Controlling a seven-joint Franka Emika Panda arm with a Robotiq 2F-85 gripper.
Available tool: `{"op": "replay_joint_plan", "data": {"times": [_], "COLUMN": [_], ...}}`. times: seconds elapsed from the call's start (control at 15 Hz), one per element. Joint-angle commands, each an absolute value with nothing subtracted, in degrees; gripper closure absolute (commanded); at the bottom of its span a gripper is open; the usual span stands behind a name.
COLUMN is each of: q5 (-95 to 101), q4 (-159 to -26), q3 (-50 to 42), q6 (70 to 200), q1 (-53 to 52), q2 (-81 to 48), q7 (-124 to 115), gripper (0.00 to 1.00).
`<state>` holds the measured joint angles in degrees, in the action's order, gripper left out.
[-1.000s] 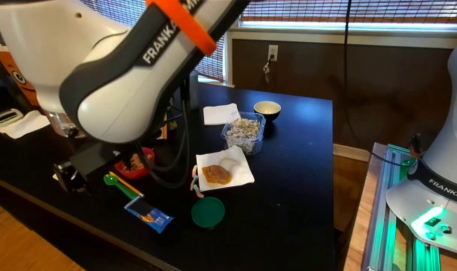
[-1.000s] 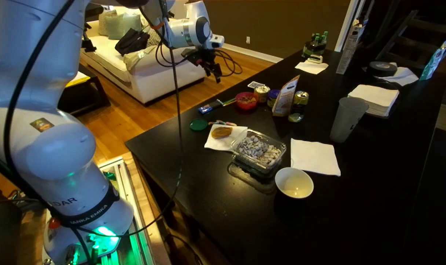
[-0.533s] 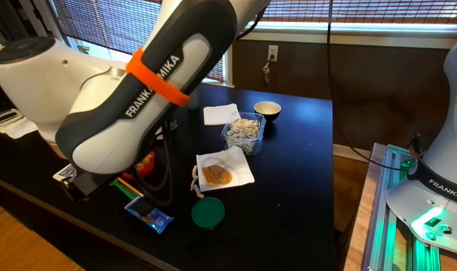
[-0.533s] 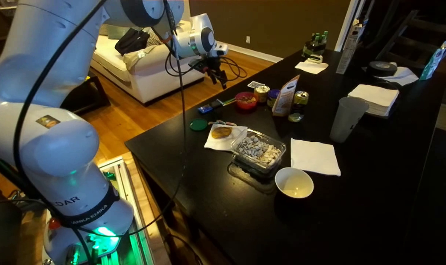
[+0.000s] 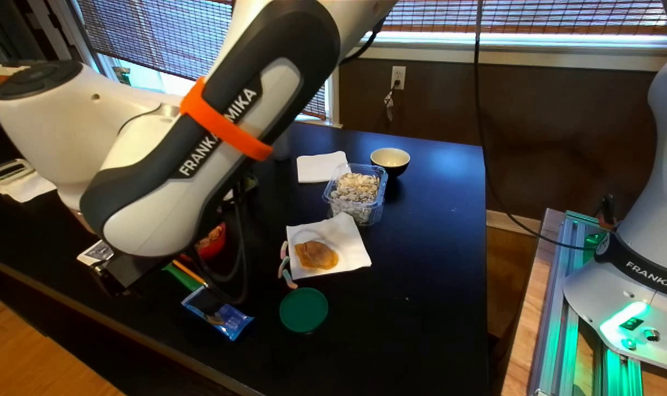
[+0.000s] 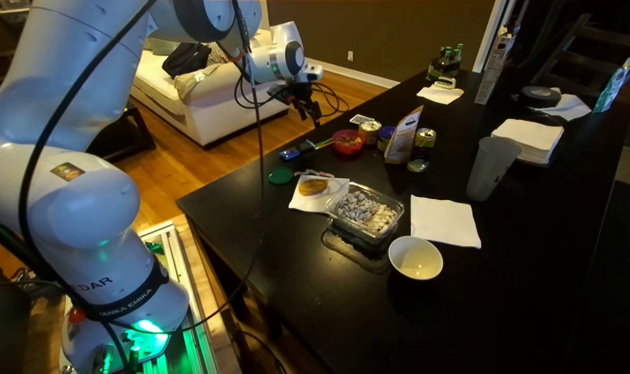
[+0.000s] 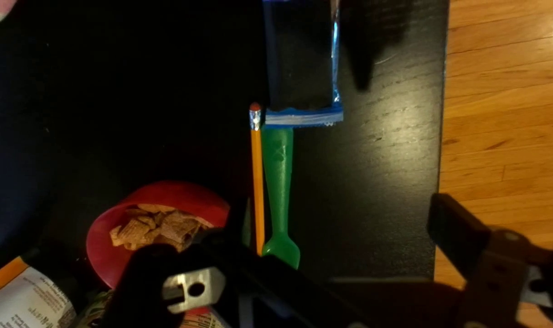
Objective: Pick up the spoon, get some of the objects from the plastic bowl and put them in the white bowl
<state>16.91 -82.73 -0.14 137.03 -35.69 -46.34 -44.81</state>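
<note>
A green spoon (image 7: 278,182) lies on the black table beside a yellow pencil (image 7: 257,182); its handle also shows in an exterior view (image 5: 182,277). My gripper (image 7: 342,214) is open and empty above the table. One finger is over the pencil side and partly hides the spoon's bowl end; the other is over the table edge. The gripper also shows in an exterior view (image 6: 309,115). A clear plastic container (image 6: 365,213) of pale, flat pieces stands on the table, seen only in the exterior views (image 5: 357,192). The white bowl (image 6: 415,259), beside it, looks empty and also shows here (image 5: 390,159).
A red bowl of cereal (image 7: 100,241) stands beside the pencil. A blue snack packet (image 7: 303,117) meets the spoon's handle end. Cans, an upright pouch (image 6: 404,136), a green lid (image 5: 303,309) and a napkin with food (image 5: 355,253) are nearby. The table edge is close to the spoon.
The arm has lowered and swung slightly, bringing the gripper down closer to the spoon's area. Most of this motion came in the first half second; the latest shift is small. Table objects have not moved.
</note>
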Motion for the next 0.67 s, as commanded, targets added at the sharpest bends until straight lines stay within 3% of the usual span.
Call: {"op": "replay_joint_plan", "data": {"times": [0.0,0.13,0.2,0.4,0.53,0.6], "q5": [14.9,15.0,14.7,14.9,15.4,15.9], "q4": [-80.3,-79.8,-79.5,-78.3,-77.4,-76.8], "q3": [0.3,0.1,0.3,0.3,0.0,-0.6], "q6": [138.8,140.3,140.9,141.2,141.5,141.8], "q1": [-34.4,-34.1,-33.8,-33.9,-34.4,-34.9], "q2": [-49.6,-50.8,-51.4,-52.9,-53.6,-54.0], "q7": [-43.7,-43.5,-43.2,-41.7,-40.9,-40.7], "gripper": [0.0,0.0,0.06,0.41,0.52,0.51]}}
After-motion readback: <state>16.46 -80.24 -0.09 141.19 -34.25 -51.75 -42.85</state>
